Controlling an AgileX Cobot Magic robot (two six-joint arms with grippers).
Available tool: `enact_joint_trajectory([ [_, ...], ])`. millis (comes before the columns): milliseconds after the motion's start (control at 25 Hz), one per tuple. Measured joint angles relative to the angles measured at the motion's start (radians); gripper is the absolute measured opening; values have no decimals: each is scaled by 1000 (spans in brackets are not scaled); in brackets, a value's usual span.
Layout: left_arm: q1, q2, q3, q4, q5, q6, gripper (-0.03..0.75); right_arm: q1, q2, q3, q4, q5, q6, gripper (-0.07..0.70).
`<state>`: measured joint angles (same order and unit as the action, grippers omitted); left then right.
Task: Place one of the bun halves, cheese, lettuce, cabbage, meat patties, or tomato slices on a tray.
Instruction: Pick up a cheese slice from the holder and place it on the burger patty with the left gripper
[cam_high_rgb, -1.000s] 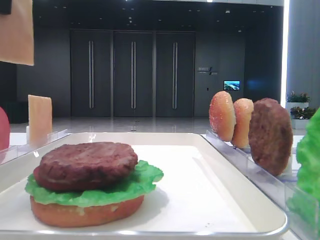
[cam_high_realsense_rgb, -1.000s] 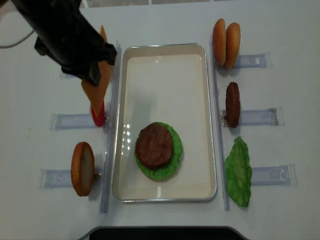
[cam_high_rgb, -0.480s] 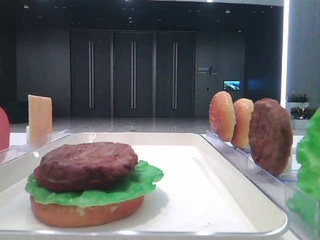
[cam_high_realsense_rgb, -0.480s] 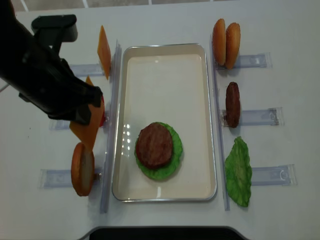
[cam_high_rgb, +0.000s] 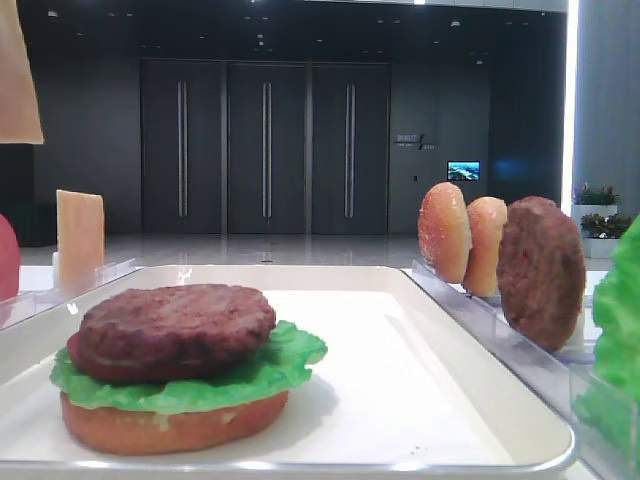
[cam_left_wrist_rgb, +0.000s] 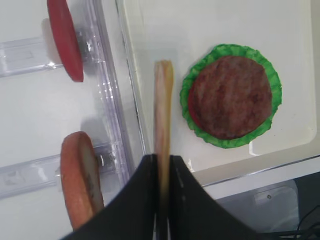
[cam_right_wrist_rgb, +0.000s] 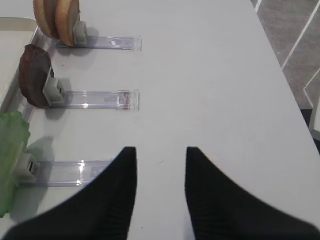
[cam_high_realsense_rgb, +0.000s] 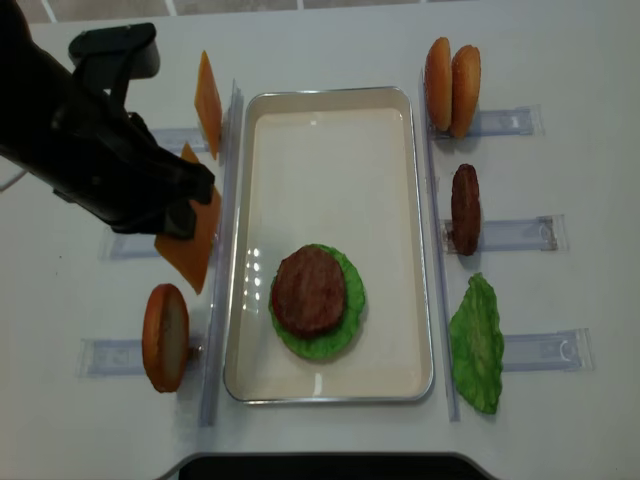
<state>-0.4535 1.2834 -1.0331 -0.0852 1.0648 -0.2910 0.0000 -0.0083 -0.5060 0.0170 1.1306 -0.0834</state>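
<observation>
**Cheese slice held on edge beside the tray, burger stack off to its right**

The left gripper (cam_left_wrist_rgb: 161, 170) has its jaws closed on a cheese slice (cam_left_wrist_rgb: 162, 110), pinching it at one end so the thin slice stands on edge. In the left wrist view its long axis runs straight away from the jaws, roughly along the tray's (cam_high_realsense_rgb: 330, 120) long left rim. The slice hangs just over that rim, near the tray's left edge. The stack already on the tray, a meat patty (cam_high_realsense_rgb: 309, 291) on lettuce (cam_high_realsense_rgb: 349, 300), lies to the right of the slice, towards the tray's near end. The left arm is much the nearer one; to lay the cheese on the stack, it would likely need to travel right and turn the slice flat.

The right gripper (cam_right_wrist_rgb: 160, 165) has its jaws open and empty, high over bare desk (cam_right_wrist_rgb: 210, 75) near the right edge, well apart from the tray.

The low front view catches only a corner of the held slice at its top left edge. In the overhead view the dark arm hides the jaws themselves. A tomato slice (cam_left_wrist_rgb: 65, 40) in the left rack shows only edge-on, and the bun under the lettuce is hidden from above.
</observation>
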Motion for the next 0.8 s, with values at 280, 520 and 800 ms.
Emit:
enact_joint_trajectory([
  [280, 0, -1, 124, -293, -217, 248, 35, 0, 0, 0, 0, 0, 0, 235],
  [520, 29, -1, 170, -589, -275, 524, 29, 0, 0, 0, 0, 0, 0, 235],
  [800, 243, -1, 244, -1007, -194, 914, 29, 0, 0, 0, 0, 0, 0, 235],
])
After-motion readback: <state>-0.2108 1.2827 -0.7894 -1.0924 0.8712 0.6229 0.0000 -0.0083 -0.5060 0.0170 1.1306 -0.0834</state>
